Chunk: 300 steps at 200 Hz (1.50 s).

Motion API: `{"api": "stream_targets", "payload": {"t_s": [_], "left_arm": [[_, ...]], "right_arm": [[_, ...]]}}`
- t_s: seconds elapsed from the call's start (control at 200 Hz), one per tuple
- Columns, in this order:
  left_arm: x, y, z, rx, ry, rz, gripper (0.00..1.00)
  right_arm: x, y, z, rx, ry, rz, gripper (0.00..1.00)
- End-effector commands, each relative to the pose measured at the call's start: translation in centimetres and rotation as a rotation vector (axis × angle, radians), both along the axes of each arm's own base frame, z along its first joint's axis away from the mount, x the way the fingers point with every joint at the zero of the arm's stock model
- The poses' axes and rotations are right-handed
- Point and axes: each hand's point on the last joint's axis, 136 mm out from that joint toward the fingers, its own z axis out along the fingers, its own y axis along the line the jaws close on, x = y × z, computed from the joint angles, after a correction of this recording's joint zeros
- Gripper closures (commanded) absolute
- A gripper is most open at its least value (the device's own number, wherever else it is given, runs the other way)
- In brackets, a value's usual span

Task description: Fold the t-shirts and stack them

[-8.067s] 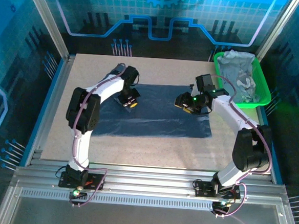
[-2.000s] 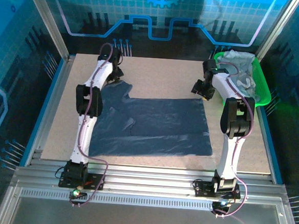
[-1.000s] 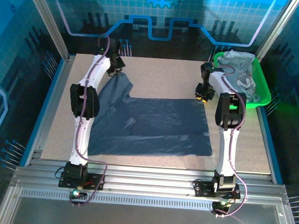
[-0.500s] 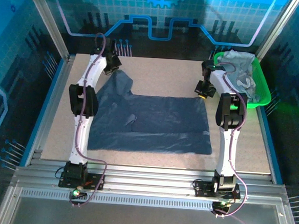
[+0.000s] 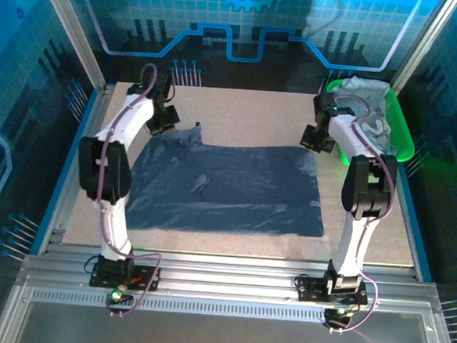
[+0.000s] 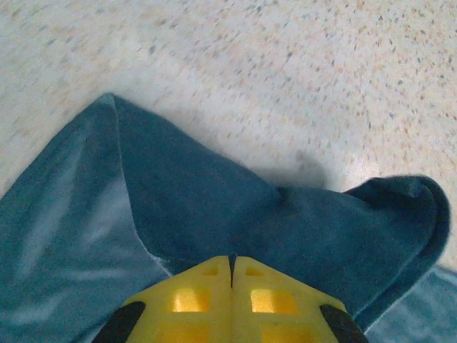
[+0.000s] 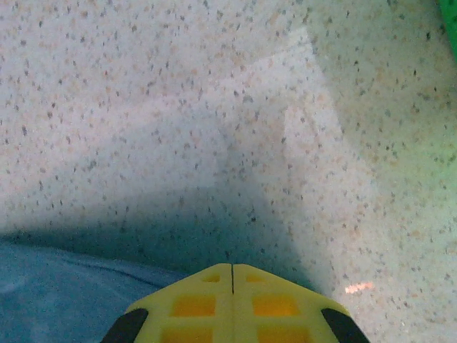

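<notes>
Nearest us, a bare strip of the speckled beige table [image 5: 231, 242] runs between the arms' mounting rail and the shirt's near hem. It leaves open room there, and more down the left side.

The dark slate-blue cloth t-shirt [image 5: 235, 191] lies spread flat across the middle of the table. Its near edge is straight, with a small wrinkle left of centre. Beyond its far edge, a wider band of bare table stretches to the back wall.

The left arm bows out towards the table's left edge, and its forearm reaches in to the shirt's far-left corner. There the left gripper [image 5: 163, 125] sits on a bunched sleeve. From the left wrist camera, the yellow fingers of the left gripper [image 6: 230, 266] are pressed together. The cloth [image 6: 200, 207] gathers up into them in folds, so we read it as clamped on the shirt.

The right arm rises straight along the shirt's right side and reaches to its far-right corner. The right gripper [image 5: 317, 140] is at that corner. In the right wrist view its fingers [image 7: 232, 270] are closed tip to tip. The shirt's edge [image 7: 64, 286] runs in beneath them, but we cannot tell whether any cloth is caught.

Just right of that gripper stands the bright green plastic tray [image 5: 403, 144]. It holds the crumpled pale grey-blue shirts [image 5: 370, 103] and hems in the far-right corner.
</notes>
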Motion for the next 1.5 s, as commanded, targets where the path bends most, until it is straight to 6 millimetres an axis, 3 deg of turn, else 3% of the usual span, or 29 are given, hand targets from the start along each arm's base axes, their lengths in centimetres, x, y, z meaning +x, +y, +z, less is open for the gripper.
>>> {"api": "stream_targets", "payload": {"t_s": [0.0,0.225,0.305,0.49,0.73,0.965,1.165,1.496], "left_arm": [[-3.4,0.5,1.6,-0.018,-0.005,0.077,1.00],[-11.6,1.7,1.3,-0.007,0.051,0.178,1.00],[-14.4,2.2,0.2,0.004,0.091,0.206,1.00],[-18.7,2.8,-1.9,0.022,0.149,0.246,1.00],[-20.3,3.0,-2.0,0.015,0.169,0.287,1.00],[-20.8,3.2,0.9,0.013,0.132,0.312,1.00],[-21.9,3.3,2.0,0.010,0.119,0.320,1.00],[-22.8,3.4,0.9,0.020,0.146,0.315,1.00]], "right_arm": [[-1.4,0.6,0.8,-0.005,-0.014,0.034,1.00],[-5.8,-0.9,0.2,-0.074,0.049,-0.010,1.00],[-7.3,-1.4,-0.3,-0.094,0.073,-0.020,1.00],[-10.7,-2.0,-2.5,-0.103,0.149,-0.038,1.00],[-12.3,-2.8,-3.7,-0.121,0.198,-0.058,1.00],[-12.2,-3.3,-2.3,-0.148,0.173,-0.056,1.00],[-12.7,-3.7,-1.0,-0.170,0.160,-0.059,1.00],[-14.4,-3.7,-0.8,-0.174,0.165,-0.060,1.00]]}}
